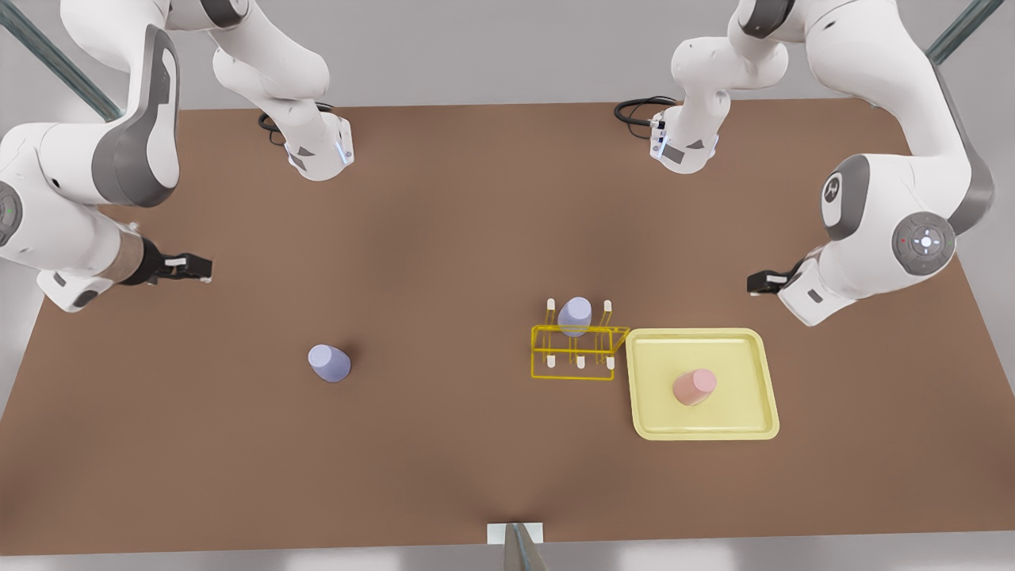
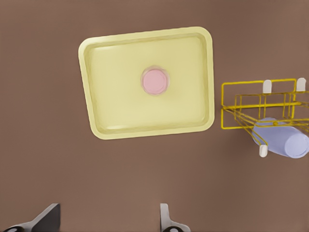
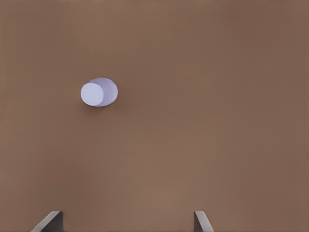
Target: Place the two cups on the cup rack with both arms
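A pale pink cup (image 1: pixel 695 386) (image 2: pixel 155 81) stands upside down in the pale yellow tray (image 1: pixel 702 434) (image 2: pixel 145 133). One lavender cup (image 1: pixel 329 363) (image 3: pixel 99 92) stands on the bare table toward the front view's left. Another lavender cup (image 1: pixel 575 316) (image 2: pixel 282 140) hangs on a back peg of the yellow wire cup rack (image 1: pixel 572 377) (image 2: pixel 258 94), which sits beside the tray. My left gripper (image 1: pixel 761 281) (image 2: pixel 108 222) hovers open at the front view's right, behind the tray. My right gripper (image 1: pixel 194 268) (image 3: pixel 126 223) hovers open at the front view's left, well behind the table cup.
The brown table (image 1: pixel 444 238) is wide and bare between the arms. Both arm bases (image 1: pixel 317 155) stand along the far edge. A small white bracket (image 1: pixel 515 533) sits at the near edge.
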